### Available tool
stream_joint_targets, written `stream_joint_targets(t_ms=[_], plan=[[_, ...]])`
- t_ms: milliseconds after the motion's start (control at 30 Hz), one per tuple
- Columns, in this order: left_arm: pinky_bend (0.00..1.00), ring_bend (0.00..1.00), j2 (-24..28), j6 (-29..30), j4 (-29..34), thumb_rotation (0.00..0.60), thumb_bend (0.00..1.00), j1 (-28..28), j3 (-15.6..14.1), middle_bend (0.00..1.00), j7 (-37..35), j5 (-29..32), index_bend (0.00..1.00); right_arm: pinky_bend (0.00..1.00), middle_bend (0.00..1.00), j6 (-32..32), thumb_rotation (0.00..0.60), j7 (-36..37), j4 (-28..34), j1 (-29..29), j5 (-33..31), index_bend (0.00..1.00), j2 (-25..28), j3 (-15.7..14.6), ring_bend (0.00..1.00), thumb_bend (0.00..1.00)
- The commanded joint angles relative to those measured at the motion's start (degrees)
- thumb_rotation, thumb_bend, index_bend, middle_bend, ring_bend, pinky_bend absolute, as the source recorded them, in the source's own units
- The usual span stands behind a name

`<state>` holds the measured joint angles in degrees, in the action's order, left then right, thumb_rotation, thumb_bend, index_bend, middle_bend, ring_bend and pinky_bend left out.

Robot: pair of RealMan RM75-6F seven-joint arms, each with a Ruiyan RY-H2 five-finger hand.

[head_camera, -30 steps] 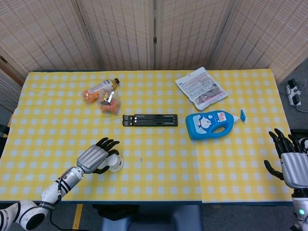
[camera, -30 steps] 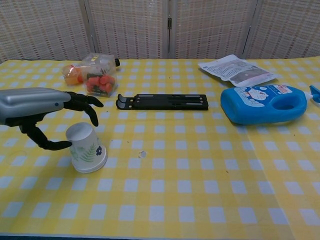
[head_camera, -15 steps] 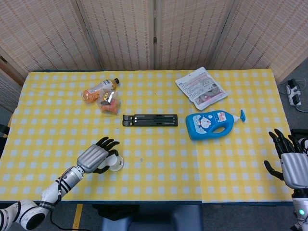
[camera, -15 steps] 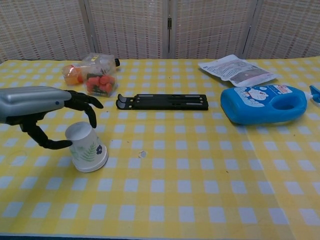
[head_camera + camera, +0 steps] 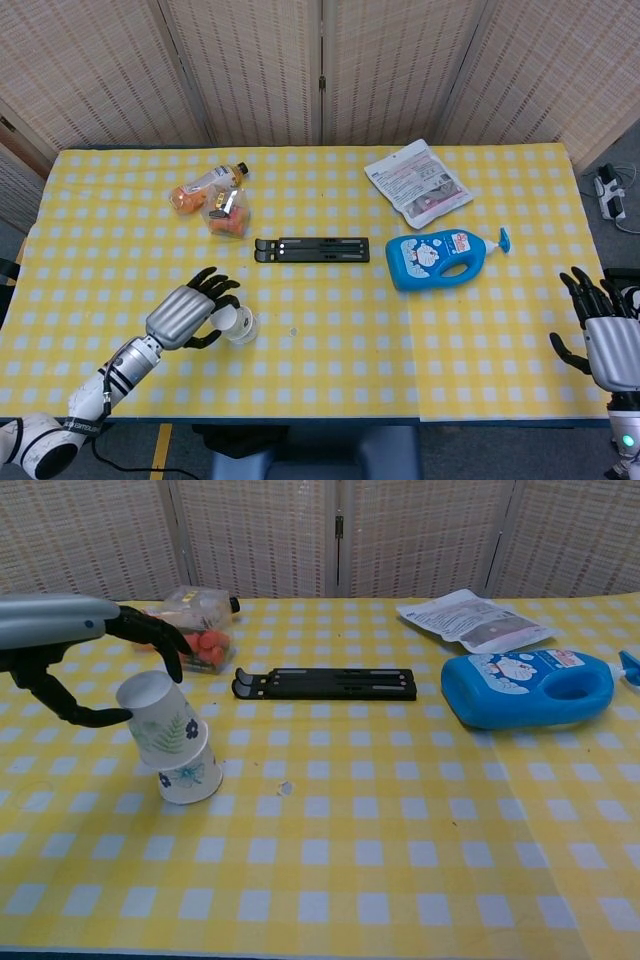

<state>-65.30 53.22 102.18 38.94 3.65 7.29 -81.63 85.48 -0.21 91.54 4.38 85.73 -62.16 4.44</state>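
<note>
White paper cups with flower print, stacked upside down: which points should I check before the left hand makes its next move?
1. Grip: left hand pinches the upper white flower-print paper cup between thumb and fingers: ok.
2. Separation: the upper cup overlaps the lower white flower-print paper cup, not free of it: not ok.
3. Lower cup sits flat on the yellow checked table: cannot tell, it looks tilted.
4. Space around: the black flat stand lies apart from the cups: ok.
5. Right hand is open, far away at the table's edge: ok.
</note>
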Motion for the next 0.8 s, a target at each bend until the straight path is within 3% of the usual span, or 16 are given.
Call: stream_joint_targets(t_ms=[33,233,567,800], plan=[[0.06,0.14,1.06,-0.39,0.37,0.6,0.48,0.28,0.46,0.19,-0.09,0.76,0.4,0.09,0.07,-0.01,0.6,0.09,-0.08,-0.05,-0.04,0.0,-0.01,-0.03,0.17,0.35],[0.06,0.15,2.82,0.07,1.59,0.6,0.48,0.16,1.12,0.2,-0.39,1.69,0.4,0.09,0.07,-0.11,0.6,0.16,-0.18,-0.04,-0.15,0.0,-0.06,-0.01,0.17,0.35],[0.06,0.15,10.15,4.48,6.41,0.6,0.48,-2.59,1.9,0.2,-3.31,0.5,0.4,0.09,0.07,-0.22,0.6,-0.11,0.13,0.25,0.0,0.0,0.06,0.19,0.17,0.35],[0.06,0.15,9.19,3.45,3.84,0.6,0.48,-3.96,-0.18,0.2,0.3,2.51,0.4,0.09,0.07,-0.15,0.6,-0.19,0.28,0.42,0.43,0.0,0.16,0.18,0.17,0.35]])
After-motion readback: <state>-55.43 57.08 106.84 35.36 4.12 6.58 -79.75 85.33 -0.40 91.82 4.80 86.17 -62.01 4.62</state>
